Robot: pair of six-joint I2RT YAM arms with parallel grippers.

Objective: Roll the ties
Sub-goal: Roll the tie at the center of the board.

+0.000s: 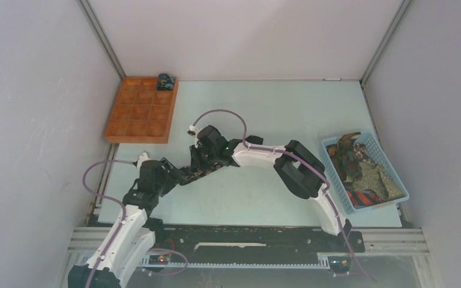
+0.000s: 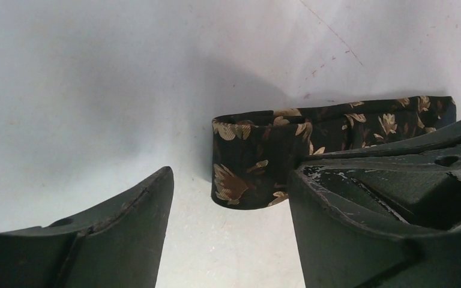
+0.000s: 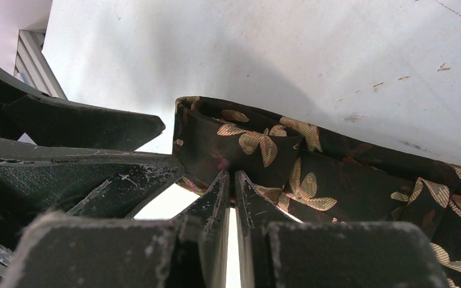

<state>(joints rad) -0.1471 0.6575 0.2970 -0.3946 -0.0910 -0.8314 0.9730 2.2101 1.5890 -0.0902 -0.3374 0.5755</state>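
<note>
No legible text, labels, brand marks or numbers in any of the three views. The tie has only a tan leaf print, no lettering.
</note>
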